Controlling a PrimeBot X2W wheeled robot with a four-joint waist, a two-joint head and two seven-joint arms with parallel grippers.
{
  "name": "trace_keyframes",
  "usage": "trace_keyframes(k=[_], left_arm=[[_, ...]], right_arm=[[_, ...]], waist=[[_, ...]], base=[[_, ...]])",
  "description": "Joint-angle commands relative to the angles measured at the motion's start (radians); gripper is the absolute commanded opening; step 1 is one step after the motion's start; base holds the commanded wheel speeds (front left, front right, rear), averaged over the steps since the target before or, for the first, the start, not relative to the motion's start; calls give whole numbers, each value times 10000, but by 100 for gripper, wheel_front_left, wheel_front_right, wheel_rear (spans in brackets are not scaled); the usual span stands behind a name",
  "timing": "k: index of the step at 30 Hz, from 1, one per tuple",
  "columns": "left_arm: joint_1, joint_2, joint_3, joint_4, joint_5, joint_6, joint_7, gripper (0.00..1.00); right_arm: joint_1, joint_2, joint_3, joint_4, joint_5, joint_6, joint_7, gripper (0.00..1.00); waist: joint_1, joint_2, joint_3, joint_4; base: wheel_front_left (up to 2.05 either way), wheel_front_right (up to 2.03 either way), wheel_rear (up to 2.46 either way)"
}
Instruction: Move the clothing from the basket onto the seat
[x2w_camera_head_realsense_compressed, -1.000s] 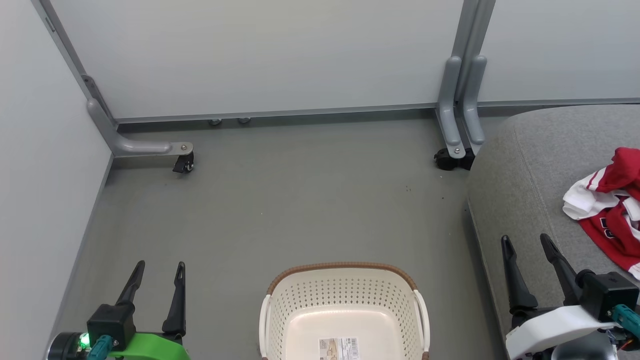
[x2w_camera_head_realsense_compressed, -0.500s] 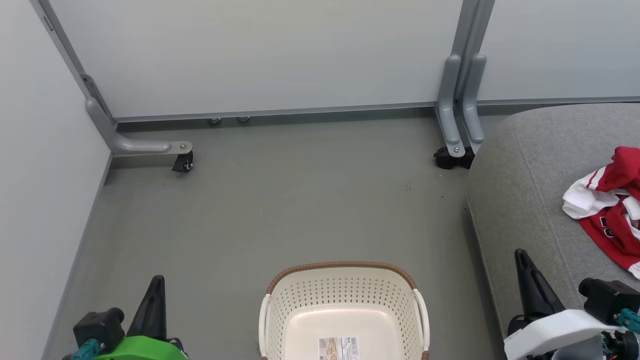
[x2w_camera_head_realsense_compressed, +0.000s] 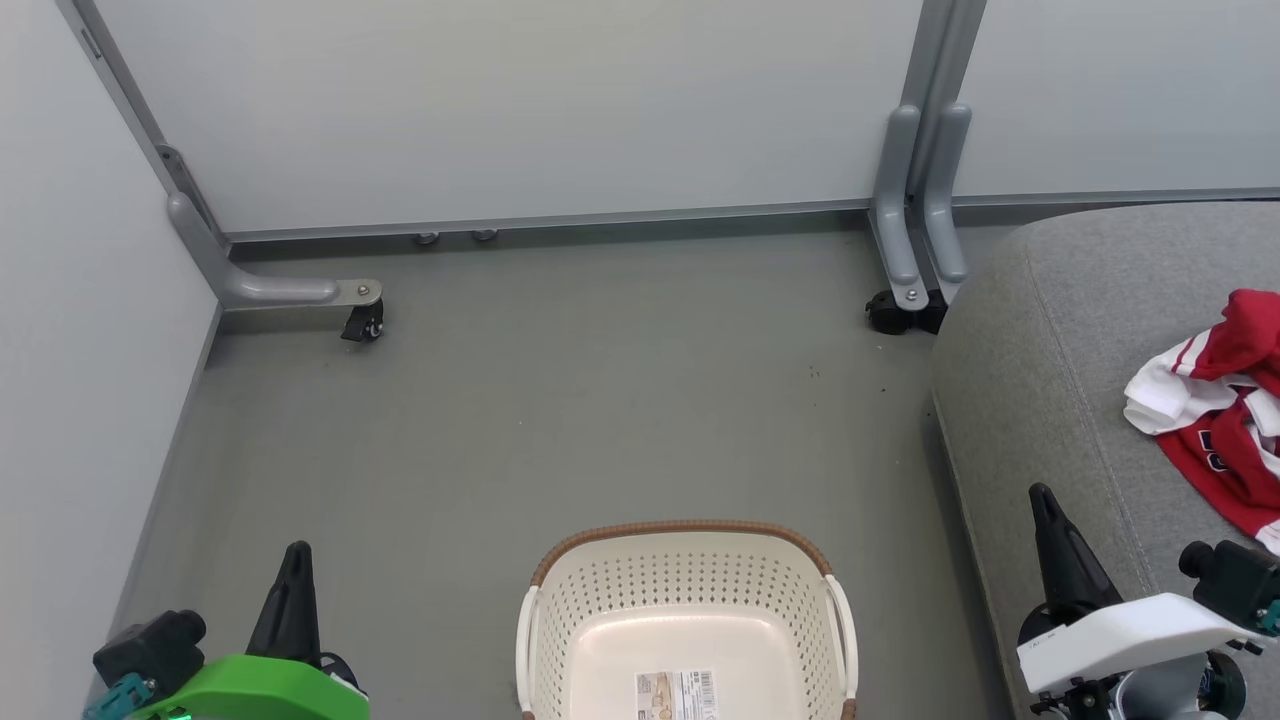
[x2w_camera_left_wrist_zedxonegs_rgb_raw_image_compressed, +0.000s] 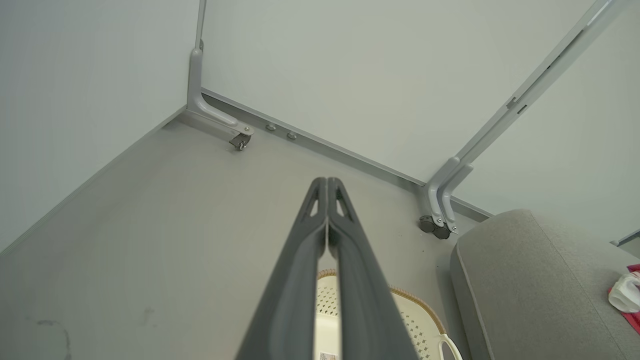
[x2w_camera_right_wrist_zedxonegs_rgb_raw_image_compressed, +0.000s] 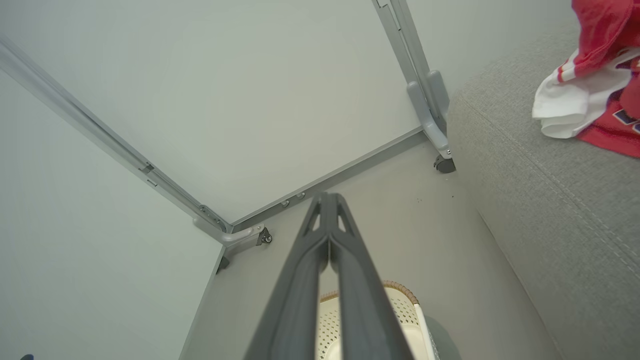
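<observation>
Between left tool (x2w_camera_head_realsense_compressed: 297, 556) and right tool (x2w_camera_head_realsense_compressed: 1044, 504), both pinched together on nothing: empty basket (x2w_camera_head_realsense_compressed: 685, 590). Past the right tool, clothing (x2w_camera_head_realsense_compressed: 1215, 420) already on seat (x2w_camera_head_realsense_compressed: 1050, 380). Looks done; next, just rest.

left end effector (x2w_camera_head_realsense_compressed: 297, 556): jaws pressed together, pointing far, near left | right end effector (x2w_camera_head_realsense_compressed: 1043, 497): jaws pressed together, pointing far, near right

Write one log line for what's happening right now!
cream perforated plastic basket: empty inside | red-and-white fabric clothing: on grey woven seat | left hand: shut, empty | right hand: shut, empty
</observation>
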Motion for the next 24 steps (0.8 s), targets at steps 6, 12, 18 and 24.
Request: trace_keyframes(k=[6, 12, 18, 24], left_arm=[[-415, -51, 214, -222, -1136, -88, 260, 0], [-494, -118, 332, -268, -1957, -102, 470, 0], [-557, -183, 451, -313, -2718, -120, 675, 0], [-617, -243, 562, -355, -3441, -134, 866, 0]], right_arm=[[-458, -117, -6, 118, 1205, 2, 90, 0], [-614, -140, -21, 302, 2062, 1, 160, 0], [-756, -154, -40, 478, 2865, 1, 232, 0], [-889, -168, -63, 642, 3618, 1, 308, 0]], waist=[[0, 0, 23, -13], [0, 0, 45, -25], [0, 0, 66, -37], [0, 0, 87, -49]], base=[[0, 0, 0], [0, 0, 0], [0, 0, 0], [0, 0, 0]])
